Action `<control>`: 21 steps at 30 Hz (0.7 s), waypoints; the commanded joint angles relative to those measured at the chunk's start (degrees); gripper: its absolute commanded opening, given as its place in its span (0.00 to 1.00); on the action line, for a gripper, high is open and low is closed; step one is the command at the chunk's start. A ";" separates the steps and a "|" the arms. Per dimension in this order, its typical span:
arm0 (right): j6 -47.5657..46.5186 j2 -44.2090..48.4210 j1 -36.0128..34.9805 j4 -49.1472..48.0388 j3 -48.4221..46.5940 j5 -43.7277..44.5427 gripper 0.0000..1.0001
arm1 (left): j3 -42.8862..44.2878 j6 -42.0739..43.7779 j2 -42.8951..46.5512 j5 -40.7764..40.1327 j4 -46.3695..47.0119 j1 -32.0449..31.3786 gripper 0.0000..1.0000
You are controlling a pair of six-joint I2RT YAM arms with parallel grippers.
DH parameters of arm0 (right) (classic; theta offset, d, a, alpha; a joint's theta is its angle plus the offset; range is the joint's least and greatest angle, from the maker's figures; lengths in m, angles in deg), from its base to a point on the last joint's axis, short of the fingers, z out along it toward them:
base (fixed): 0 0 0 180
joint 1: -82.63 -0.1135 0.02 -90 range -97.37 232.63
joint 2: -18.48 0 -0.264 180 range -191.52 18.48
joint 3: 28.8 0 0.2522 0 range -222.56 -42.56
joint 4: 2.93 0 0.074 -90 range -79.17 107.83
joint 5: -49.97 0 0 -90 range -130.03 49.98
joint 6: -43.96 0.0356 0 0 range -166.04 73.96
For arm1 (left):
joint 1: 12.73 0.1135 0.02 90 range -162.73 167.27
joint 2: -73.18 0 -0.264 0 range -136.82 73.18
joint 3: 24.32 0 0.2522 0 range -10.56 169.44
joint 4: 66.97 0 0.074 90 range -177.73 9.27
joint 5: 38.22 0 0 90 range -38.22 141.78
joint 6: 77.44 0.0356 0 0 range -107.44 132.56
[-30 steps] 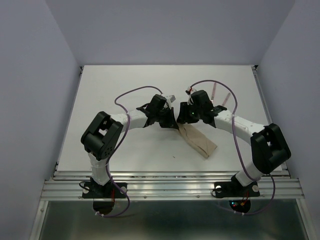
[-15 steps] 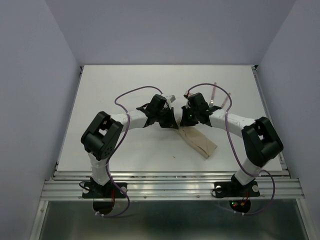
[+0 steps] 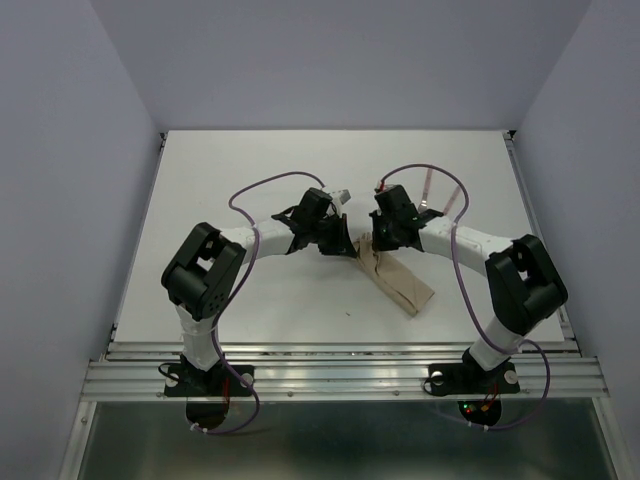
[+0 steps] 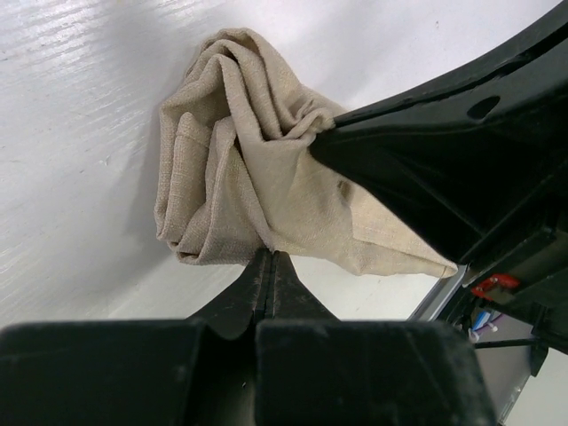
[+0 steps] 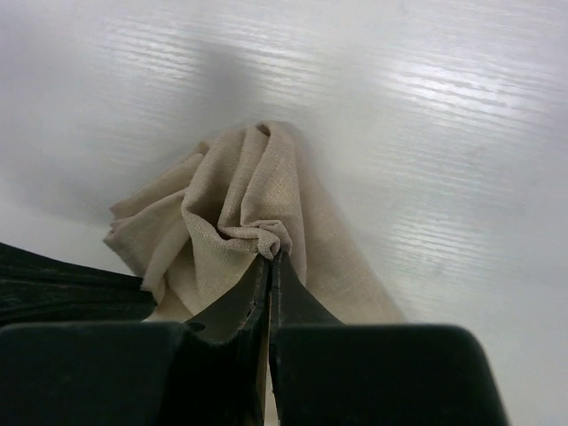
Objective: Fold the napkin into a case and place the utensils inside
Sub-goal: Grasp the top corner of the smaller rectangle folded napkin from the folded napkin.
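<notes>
The left gripper (image 4: 266, 256) is clamped shut on a bunched edge of the napkin (image 4: 231, 169), which is found mid-table (image 3: 250, 160). Just to the right, the same crumpled end is pinched by the right gripper (image 5: 269, 257). The utensils (image 3: 428, 192) are seen beyond, well apart. Should the pulls be mismatched, the folded layers could be dragged open

Our left arm (image 3: 262, 241) and right arm (image 3: 462, 243) both reach forward and bend inward, so the wrists nearly meet in the middle. Our left gripper (image 4: 269, 259) is pinched closed on an edge of the napkin (image 4: 231, 177). Our right gripper (image 5: 270, 257) is likewise clamped tight on a bunched fold of it.
</notes>
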 commanded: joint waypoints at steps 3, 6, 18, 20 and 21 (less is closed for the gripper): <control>-1.37 4.00 0.38 3.40 -2.26 9.34 0.01 | -0.49 1.26 2.81 1.82 1.99 0.82 0.00; -1.37 5.32 0.38 3.75 -2.61 9.69 0.01 | -0.75 1.17 2.72 1.91 2.17 0.91 0.00; -4.35 6.65 0.38 3.23 -6.74 6.63 0.01 | -1.28 1.17 1.76 3.76 3.75 0.91 0.00; -5.06 6.29 0.38 2.88 -6.40 3.82 0.01 | -1.28 1.17 1.67 3.85 3.75 1.00 0.00; -5.50 5.95 0.38 2.70 -6.31 2.41 0.01 | -1.19 1.26 1.76 3.85 3.75 0.91 0.00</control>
